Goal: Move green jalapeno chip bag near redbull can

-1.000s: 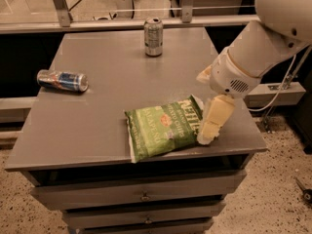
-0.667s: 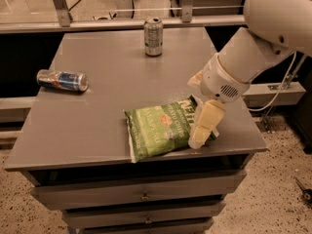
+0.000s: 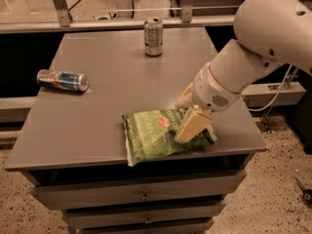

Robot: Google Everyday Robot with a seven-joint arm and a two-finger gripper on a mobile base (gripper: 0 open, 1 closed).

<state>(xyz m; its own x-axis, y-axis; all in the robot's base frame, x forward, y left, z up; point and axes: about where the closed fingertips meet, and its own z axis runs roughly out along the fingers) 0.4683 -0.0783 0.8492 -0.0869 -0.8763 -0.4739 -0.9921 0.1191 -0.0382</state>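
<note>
Green jalapeno chip bag (image 3: 153,136): crinkly light-green foil w/ white lettering & white edges, lying flat at counter's (image 3: 107,106) front edge, nearer the right front corner. Redbull can (image 3: 62,80): slim, blue/silver, on its side by the left edge, well apart from the bag. Arm (image 3: 253,57) is white & bulbous and reaches in from the right, wrist angled down. The cream gripper (image 3: 191,125) sits on the bag's right end; can't tell whether it's gripping. Plain silver can (image 3: 153,36) stands upright near the back edge. Counter is matte grey w/ drawers (image 3: 141,196) below.

I see white lettering on green jalapeno chip bag (image 3: 151,138), cannot make it out. No readable marks on redbull can (image 3: 62,80). Gripper (image 3: 191,126) over bag's right end.
</note>
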